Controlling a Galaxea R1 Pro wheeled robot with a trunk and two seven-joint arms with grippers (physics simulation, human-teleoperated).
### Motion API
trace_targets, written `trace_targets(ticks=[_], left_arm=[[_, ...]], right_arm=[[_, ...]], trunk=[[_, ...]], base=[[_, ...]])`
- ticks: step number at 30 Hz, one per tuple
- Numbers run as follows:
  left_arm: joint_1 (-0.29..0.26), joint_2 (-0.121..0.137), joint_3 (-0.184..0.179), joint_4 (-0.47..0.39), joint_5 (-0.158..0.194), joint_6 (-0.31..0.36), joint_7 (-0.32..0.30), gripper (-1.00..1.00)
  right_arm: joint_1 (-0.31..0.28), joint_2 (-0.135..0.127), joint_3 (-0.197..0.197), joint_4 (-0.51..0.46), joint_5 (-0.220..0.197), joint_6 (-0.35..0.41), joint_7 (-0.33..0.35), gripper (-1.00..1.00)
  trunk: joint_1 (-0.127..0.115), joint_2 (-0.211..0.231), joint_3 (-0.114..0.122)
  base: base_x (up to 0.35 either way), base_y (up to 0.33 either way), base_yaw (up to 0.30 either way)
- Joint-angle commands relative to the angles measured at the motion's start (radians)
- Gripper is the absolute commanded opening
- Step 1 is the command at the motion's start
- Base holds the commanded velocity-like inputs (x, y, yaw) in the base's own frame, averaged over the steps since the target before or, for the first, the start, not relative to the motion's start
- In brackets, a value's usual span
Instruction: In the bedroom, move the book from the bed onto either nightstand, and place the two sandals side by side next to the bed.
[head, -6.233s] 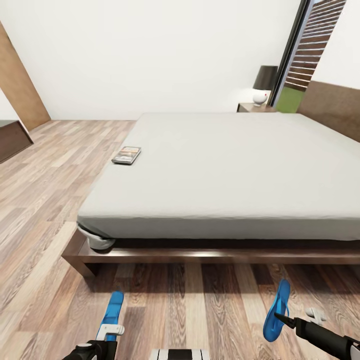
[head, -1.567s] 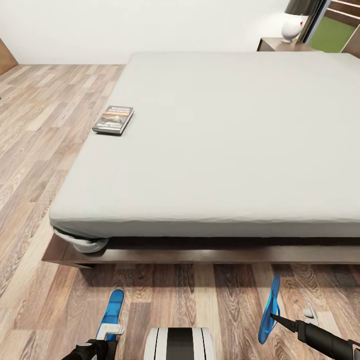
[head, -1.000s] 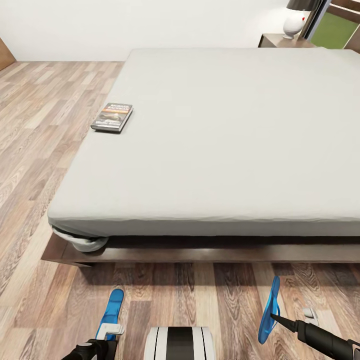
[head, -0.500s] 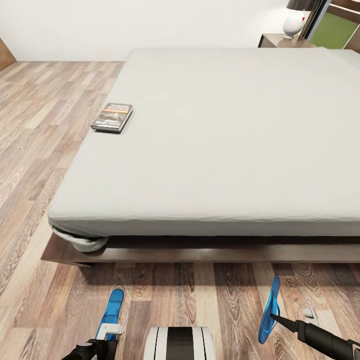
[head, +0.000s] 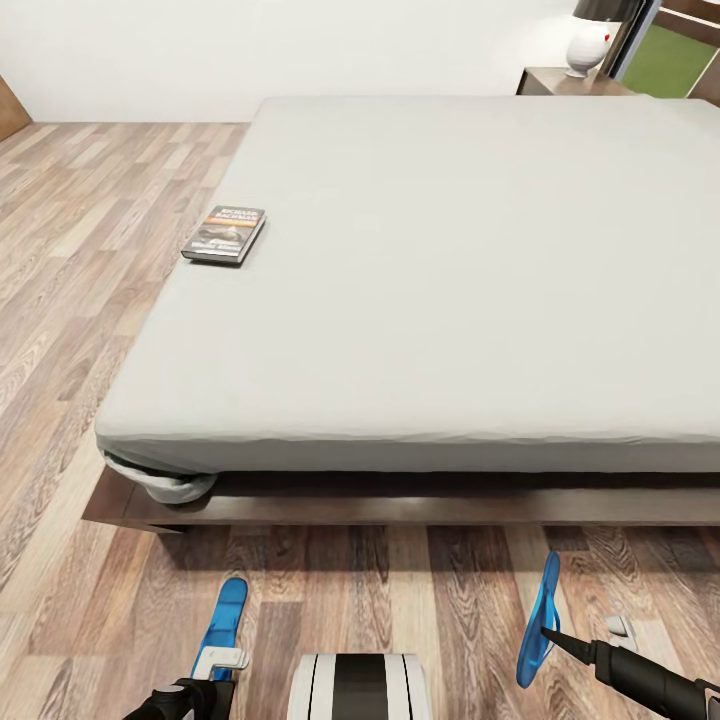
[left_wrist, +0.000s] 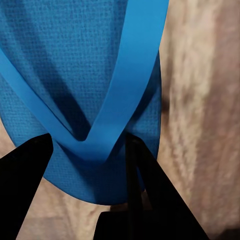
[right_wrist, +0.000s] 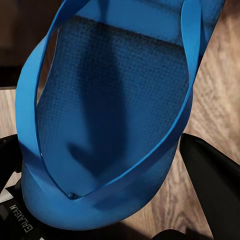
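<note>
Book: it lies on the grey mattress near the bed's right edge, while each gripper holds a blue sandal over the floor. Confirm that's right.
One thing is wrong. The head view shows the book near the left edge of the bed, not the right. The rest holds: the left gripper and the right gripper each hold a blue sandal, the left sandal and the right sandal, over the floor.

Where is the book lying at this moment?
In the head view, the book lies flat on the bed, near the mattress's left edge, far from the nightstand at the upper right.
</note>
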Motion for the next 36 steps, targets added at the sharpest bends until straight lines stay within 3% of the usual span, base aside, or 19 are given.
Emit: trace_targets(ticks=[1, 4, 5, 36], left_arm=[[0.001, 0.001, -0.01, 0.0, 0.017, 0.005, -0.001, -1.0], [0.001, 0.001, -0.01, 0.0, 0.017, 0.005, -0.001, -1.0], [0.001, 0.001, -0.01, 0.0, 0.017, 0.005, -0.001, 1.0], [0.001, 0.001, -0.01, 0.0, 0.017, 0.005, -0.001, 1.0]], right_arm=[[-0.001, 0.0, 0.008, 0.003, -0.009, 0.003, 0.004, -1.0], [-0.001, 0.0, 0.008, 0.003, -0.009, 0.003, 0.004, -1.0], [-0.001, 0.0, 0.008, 0.003, -0.009, 0.003, 0.004, -1.0], [-0.001, 0.0, 0.008, 0.003, -0.009, 0.003, 0.004, -1.0]], trunk=[[0.0, 0.0, -0.001], [0.0, 0.0, -0.001], [0.0, 0.0, -0.001], [0.0, 0.0, -0.001]], base=[[0.0, 0.0, 0.0], [0.0, 0.0, 0.0], [0.0, 0.0, 0.0], [0.0, 0.0, 0.0]])
